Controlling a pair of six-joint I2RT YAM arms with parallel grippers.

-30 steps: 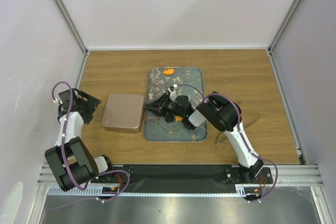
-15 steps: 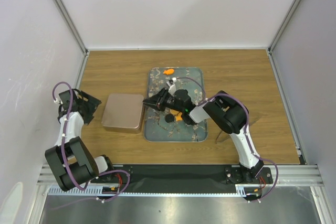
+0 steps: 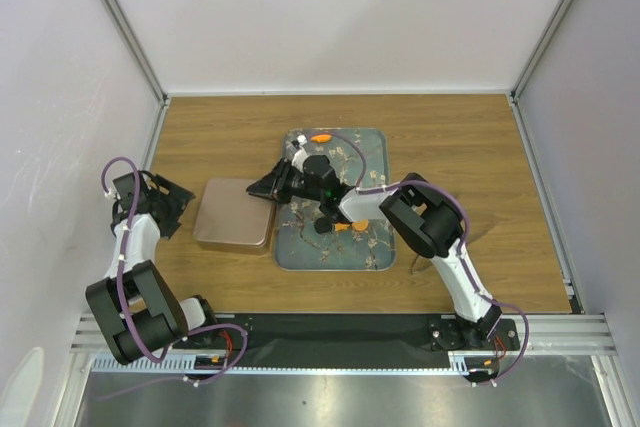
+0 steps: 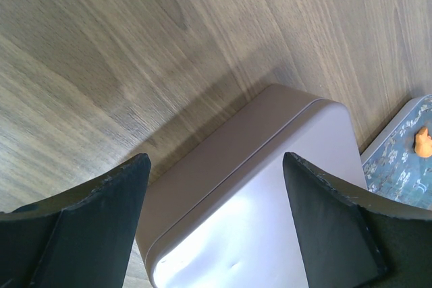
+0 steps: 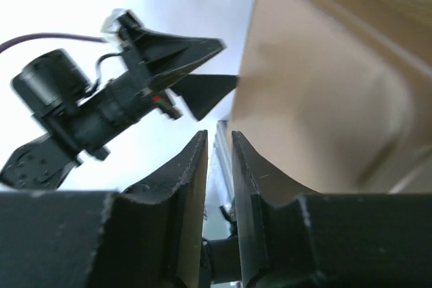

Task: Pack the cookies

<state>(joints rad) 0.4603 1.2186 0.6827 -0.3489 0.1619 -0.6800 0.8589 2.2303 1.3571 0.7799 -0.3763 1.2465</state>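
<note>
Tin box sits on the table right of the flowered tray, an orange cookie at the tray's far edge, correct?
No: the top view shows the tin box on the table left of the flowered tray. An orange cookie is at the tray's far edge.

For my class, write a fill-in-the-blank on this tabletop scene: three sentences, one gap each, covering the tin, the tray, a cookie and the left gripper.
1. Seen from above, the closed tin lies to the ___ of the floral tray.
2. The irregular cookie at the tray's far edge is ___ in colour.
3. The left gripper points at the tin with its jaws ___.

Missing words: left; orange; open.
</note>
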